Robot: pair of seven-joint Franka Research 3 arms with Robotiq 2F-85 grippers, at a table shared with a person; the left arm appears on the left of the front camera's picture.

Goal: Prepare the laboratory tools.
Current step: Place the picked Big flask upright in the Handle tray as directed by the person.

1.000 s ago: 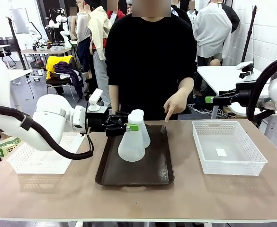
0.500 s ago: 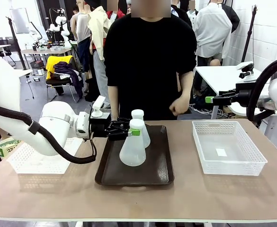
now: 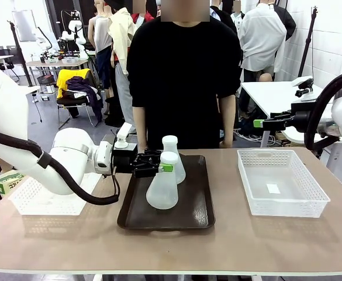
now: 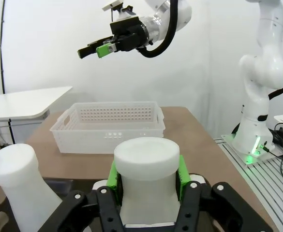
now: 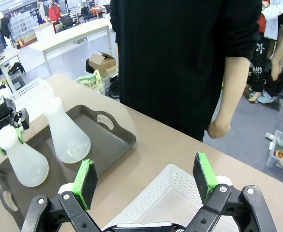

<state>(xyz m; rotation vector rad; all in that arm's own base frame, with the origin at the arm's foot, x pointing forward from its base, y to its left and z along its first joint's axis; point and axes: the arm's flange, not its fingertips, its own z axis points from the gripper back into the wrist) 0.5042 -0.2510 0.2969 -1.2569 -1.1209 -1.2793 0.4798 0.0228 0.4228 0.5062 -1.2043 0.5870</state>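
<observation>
Translucent frosted-white conical flask (image 3: pixel 162 186), neck clenched in the left pincer (image 3: pixel 159 166), leans as it is lowered onto the dark brown rectangular tray (image 3: pixel 192 212); its twin (image 3: pixel 173 158) waits just behind. The right pincer (image 3: pixel 258 123), released, hovers well off above the white mesh basket (image 3: pixel 308 206).

No text or labels can be read.

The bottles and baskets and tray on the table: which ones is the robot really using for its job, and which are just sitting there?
For the job:
- near flask, gripped at its neck by the left gripper
- far flask, standing free on the tray
- dark tray under both flasks

Just sitting there:
- right white basket
- left white basket
- right gripper, open, holding nothing
</observation>
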